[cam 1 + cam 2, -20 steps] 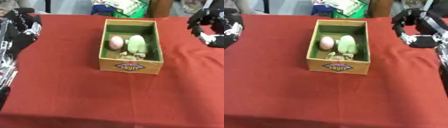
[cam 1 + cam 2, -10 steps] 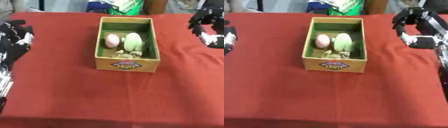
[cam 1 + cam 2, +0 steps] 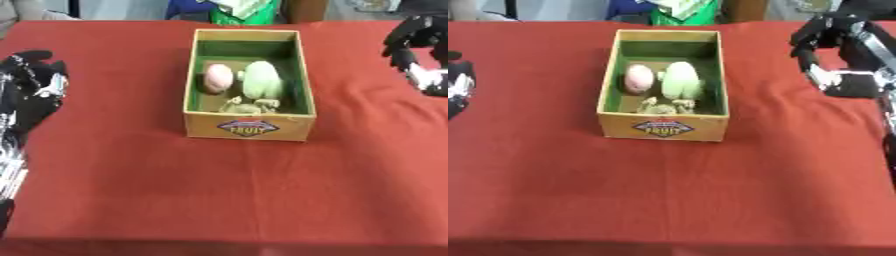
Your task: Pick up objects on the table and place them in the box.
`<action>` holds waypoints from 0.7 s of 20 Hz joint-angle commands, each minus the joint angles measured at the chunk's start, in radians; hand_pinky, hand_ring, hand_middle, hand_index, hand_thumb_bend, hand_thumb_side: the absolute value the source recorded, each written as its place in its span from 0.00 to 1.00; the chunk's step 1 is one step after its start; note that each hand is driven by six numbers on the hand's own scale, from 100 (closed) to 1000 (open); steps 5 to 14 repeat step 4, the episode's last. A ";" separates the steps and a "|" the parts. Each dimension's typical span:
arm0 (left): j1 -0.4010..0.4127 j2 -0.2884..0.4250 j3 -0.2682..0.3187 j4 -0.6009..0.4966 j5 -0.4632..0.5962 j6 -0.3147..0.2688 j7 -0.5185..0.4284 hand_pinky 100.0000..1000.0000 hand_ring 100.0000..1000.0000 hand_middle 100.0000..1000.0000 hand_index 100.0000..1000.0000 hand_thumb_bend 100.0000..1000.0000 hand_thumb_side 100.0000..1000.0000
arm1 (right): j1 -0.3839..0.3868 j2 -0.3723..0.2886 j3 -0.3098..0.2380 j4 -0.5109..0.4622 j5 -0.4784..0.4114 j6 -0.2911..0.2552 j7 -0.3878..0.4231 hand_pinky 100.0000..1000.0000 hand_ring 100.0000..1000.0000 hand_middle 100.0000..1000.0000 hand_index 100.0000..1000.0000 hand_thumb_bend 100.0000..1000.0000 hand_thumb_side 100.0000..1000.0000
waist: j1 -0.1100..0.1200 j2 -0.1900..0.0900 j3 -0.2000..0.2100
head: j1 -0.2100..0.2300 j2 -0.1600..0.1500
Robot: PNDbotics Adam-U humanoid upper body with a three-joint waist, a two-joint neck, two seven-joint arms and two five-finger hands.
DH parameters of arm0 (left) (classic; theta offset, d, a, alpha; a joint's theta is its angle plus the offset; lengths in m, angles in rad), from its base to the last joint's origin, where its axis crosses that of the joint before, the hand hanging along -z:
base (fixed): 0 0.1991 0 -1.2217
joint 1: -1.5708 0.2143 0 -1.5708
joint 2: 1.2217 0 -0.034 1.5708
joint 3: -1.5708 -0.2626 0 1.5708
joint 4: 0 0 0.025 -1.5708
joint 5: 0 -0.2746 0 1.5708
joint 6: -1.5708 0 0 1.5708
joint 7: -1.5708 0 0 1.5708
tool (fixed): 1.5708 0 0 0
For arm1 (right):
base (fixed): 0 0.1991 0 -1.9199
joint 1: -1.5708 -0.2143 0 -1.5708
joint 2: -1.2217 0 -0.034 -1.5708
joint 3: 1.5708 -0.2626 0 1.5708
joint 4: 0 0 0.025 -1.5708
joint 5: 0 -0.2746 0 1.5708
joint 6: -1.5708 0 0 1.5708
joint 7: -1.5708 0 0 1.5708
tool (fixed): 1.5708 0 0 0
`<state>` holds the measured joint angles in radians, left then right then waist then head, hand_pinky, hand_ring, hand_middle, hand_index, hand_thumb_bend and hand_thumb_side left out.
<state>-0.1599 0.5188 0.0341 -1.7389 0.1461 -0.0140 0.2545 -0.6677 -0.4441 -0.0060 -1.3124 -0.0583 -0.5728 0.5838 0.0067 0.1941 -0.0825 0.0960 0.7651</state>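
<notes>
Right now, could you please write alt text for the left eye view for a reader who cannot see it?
A yellow cardboard box sits on a red tablecloth, holding a pink egg-shaped object, a pale green object and a small tan thing. The robot's left hand and right hand hover at the edges, holding nothing.

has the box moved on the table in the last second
Cannot tell of any real move. The box sits in much the same spot relative to the red cloth's far edge; the small shift across the picture looks like camera tilt.
</notes>
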 commanded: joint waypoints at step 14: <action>-0.002 0.015 0.022 -0.014 -0.005 -0.005 -0.002 0.56 0.47 0.42 0.68 0.13 0.12 | -0.011 -0.031 -0.010 -0.010 0.011 -0.069 0.064 0.37 0.52 0.55 0.68 0.00 0.19 | 0.002 -0.013 0.001 | 0.000 0.005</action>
